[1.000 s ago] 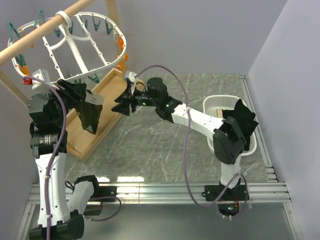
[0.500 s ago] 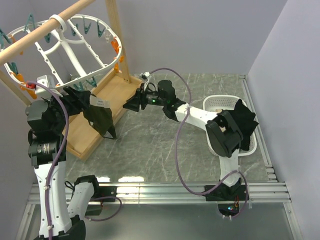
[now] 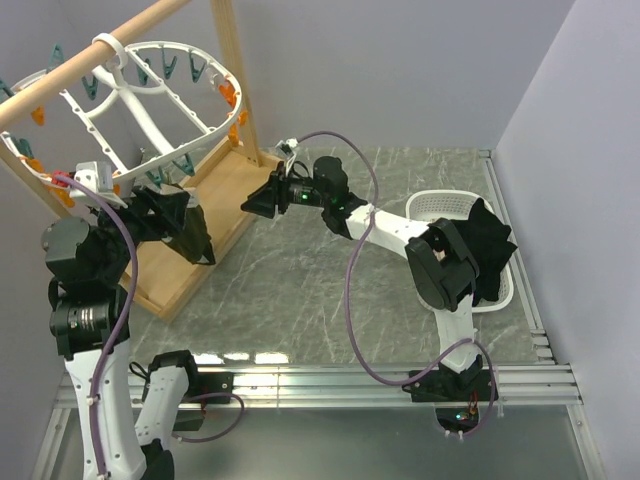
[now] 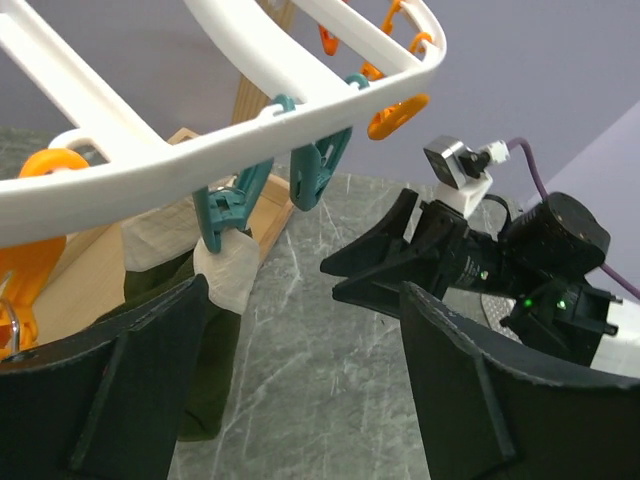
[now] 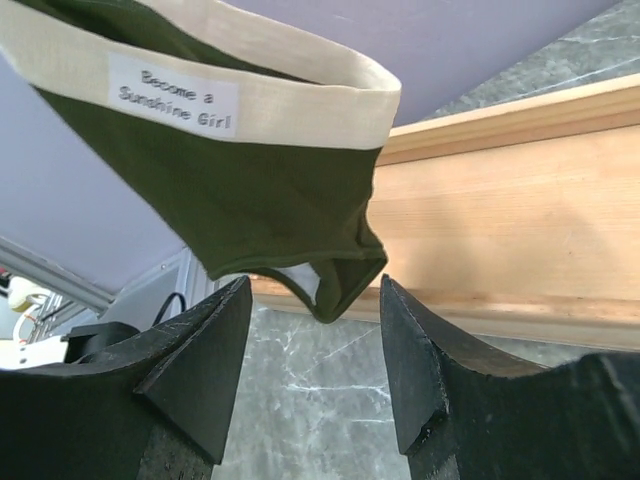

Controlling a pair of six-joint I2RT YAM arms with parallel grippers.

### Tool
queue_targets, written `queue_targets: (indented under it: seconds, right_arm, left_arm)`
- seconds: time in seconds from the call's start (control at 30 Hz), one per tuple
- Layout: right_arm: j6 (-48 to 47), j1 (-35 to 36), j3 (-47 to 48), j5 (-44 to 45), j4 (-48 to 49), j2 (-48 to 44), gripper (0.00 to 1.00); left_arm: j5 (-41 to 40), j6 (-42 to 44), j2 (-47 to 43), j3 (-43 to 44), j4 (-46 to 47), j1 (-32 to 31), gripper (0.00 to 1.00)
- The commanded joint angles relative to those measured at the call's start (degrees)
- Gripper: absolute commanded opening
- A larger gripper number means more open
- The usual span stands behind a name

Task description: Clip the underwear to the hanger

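Note:
The hanger point(image 3: 150, 100) hangs from the wooden pole at the upper left; its white rim point(image 4: 250, 130) crosses the left wrist view. The underwear point(image 4: 205, 370) hangs from a teal clothespin point(image 4: 222, 205) that pinches its beige band. It also shows in the top view point(image 3: 200, 245) and in the right wrist view point(image 5: 250, 190), olive with a labelled beige band. My left gripper point(image 4: 300, 300) is open and empty, just left of the underwear; in the top view it point(image 3: 165, 208) is beside it. My right gripper point(image 5: 315, 290) is open and empty, jaws on either side below the garment's lowest tip, and it point(image 3: 262, 200) points left.
The wooden stand's tray point(image 3: 235, 185) lies under the hanger, with an upright post point(image 3: 235, 80) and a slanted pole point(image 3: 90, 55). A white basket point(image 3: 430, 205) holding a black garment point(image 3: 485, 240) stands at the right. Walls close the left, back and right.
The left gripper has let go of the underwear, which now hangs from the clothespin, and the arm has moved slightly down in the top view. The hanger has swung left. The right gripper pulled back from the hanger.

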Motion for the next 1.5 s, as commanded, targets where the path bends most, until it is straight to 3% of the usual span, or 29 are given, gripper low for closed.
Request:
queue_targets:
  seconds: [0.0, 0.2, 0.53, 0.7, 0.9, 1.1, 1.47]
  right_arm:
    - [0.0, -0.7, 3.0, 0.1, 3.0, -0.8, 0.61]
    - [-1.1, -2.0, 5.8, 0.4, 1.9, -0.7, 0.61]
    - [-3.8, -3.2, 6.6, 1.4, -0.4, -1.9, 0.61]
    - [-5.5, -3.3, 7.2, 2.5, -2.3, -2.3, 0.61]
    - [-6.7, -3.7, 8.4, 3.4, -2.5, -2.0, 0.61]
    - [-8.4, -5.1, 12.7, 3.0, -1.8, -0.9, 0.61]
    - [-9.6, -4.4, 16.7, -3.7, 1.7, -0.5, 0.61]
  left_arm:
    - [3.0, 0.8, -2.0, 1.4, -4.5, 0.3, 0.83]
    - [4.5, 1.1, -3.4, 1.2, -5.1, 0.3, 0.99]
    - [2.6, 3.0, -5.2, 0.8, -0.3, 0.3, 0.99]
    - [-5.2, 8.0, -3.5, 2.8, -4.0, 0.3, 0.99]
    - [3.8, 7.7, -4.8, 1.8, -2.2, 0.3, 0.99]
    - [15.4, 3.8, -1.7, -0.7, 1.8, 0.3, 0.92]
    - [13.3, -5.3, 4.8, -1.6, 14.0, 0.1, 0.80]
